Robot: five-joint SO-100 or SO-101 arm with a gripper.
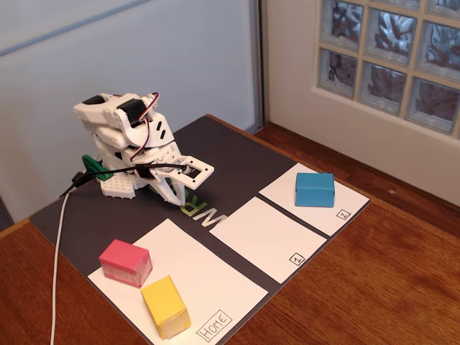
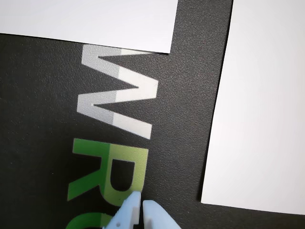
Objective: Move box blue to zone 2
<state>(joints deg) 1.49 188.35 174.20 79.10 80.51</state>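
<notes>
The box blue (image 1: 314, 189) rests flat on zone 2 (image 1: 351, 200), the white sheet with a boxed "2" at the right end of the dark mat (image 1: 237, 154). My white arm is folded up at the back left, far from the box. Its gripper (image 1: 183, 195) points down at the mat's grey and green letters. In the wrist view the gripper (image 2: 140, 204) is shut, the pale fingertips nearly touching with nothing between them, just above the green "R" (image 2: 107, 176). The box blue is out of the wrist view.
A pink block (image 1: 124, 262) and a yellow block (image 1: 165, 307) sit on the "Home" sheet (image 1: 215, 287) at the front left. The sheet marked "1" (image 1: 266, 237) lies between Home and zone 2. A white cable (image 1: 57, 273) runs down the left. Wooden table surrounds the mat.
</notes>
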